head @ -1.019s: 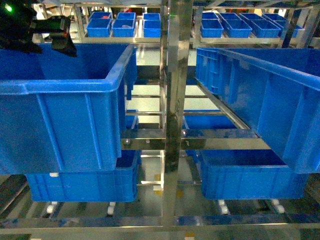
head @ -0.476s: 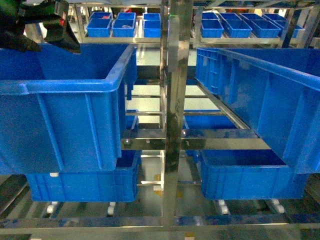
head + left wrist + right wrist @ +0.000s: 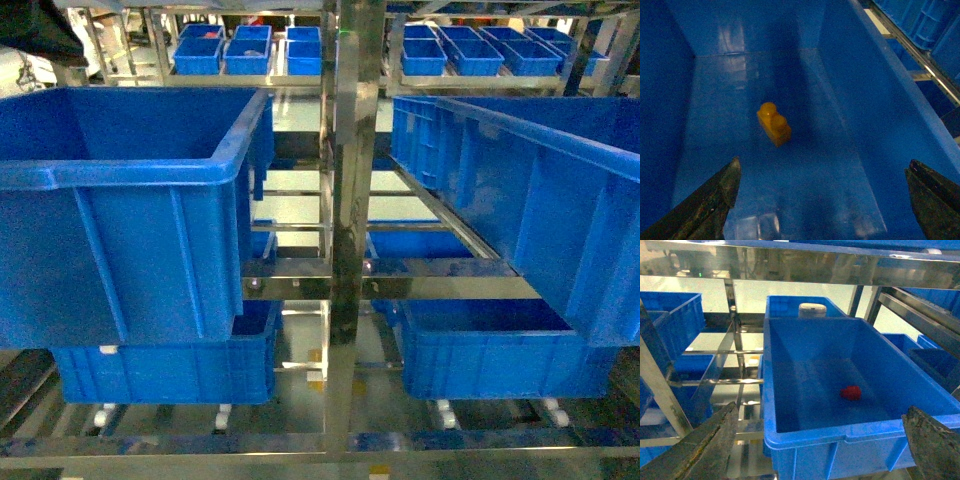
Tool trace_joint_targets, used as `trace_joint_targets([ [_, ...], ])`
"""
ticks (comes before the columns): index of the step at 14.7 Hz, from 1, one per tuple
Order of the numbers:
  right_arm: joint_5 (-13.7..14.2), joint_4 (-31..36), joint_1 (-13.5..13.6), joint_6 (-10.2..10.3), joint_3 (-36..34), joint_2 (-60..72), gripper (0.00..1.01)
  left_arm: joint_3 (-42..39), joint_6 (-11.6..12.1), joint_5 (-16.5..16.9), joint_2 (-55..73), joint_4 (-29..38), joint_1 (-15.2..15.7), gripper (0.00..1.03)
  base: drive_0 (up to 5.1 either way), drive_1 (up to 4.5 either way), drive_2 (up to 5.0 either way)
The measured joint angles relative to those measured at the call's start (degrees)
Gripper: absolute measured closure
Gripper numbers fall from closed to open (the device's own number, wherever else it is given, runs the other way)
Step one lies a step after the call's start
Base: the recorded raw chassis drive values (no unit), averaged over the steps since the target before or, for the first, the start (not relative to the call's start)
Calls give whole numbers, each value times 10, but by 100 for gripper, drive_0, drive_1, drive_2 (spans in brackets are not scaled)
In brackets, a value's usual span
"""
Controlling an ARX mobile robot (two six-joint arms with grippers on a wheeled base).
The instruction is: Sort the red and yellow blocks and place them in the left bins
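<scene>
Head view: four large blue crates on a steel rack, two per side. Upper left crate [image 3: 130,210] nearest, interior floor hidden by its front wall; lower left crate [image 3: 170,365] beneath it; upper right crate [image 3: 540,200] tilted toward the centre; lower right crate [image 3: 500,350] below. Vertical steel post [image 3: 350,220] dividing the two halves. Row of small blue trays [image 3: 250,50] on a far shelf. Dark arm part [image 3: 40,30] at the top left corner; no gripper discernible here.

Left wrist view: one yellow block [image 3: 774,124], two studs visible, lying on the floor of a deep blue bin [image 3: 870,115], roughly central and clear of the walls. Left gripper [image 3: 822,200] spread wide, empty, two dark fingers [image 3: 710,200] at the lower corners, above the bin floor and apart from the block.

Right wrist view: one red block [image 3: 851,392] on the floor of a blue bin [image 3: 840,437], toward the right side. Right gripper [image 3: 820,450] likewise spread, holding nothing, outside the bin's near rim. One white round object [image 3: 812,310] behind the far rim, identity unclear. Steel rack rails [image 3: 715,381] and further blue crates at left and right.
</scene>
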Motion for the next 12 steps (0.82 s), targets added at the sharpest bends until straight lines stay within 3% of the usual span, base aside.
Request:
trace_joint_targets([
  [3, 0, 0, 0, 0, 0, 0, 3, -30, 3, -14, -60, -1, 5, 5, 0, 0, 0],
  [8, 0, 0, 0, 0, 0, 0, 3, -35, 48, -28, -89, -32, 29, 5, 0, 0, 0],
  [10, 0, 0, 0, 0, 0, 0, 3, -56, 40, -26, -111, -24, 37, 5, 0, 0, 0],
  [12, 0, 0, 0, 0, 0, 0, 3, -70, 0, -29, -114, 36, 33, 5, 0, 0, 0],
])
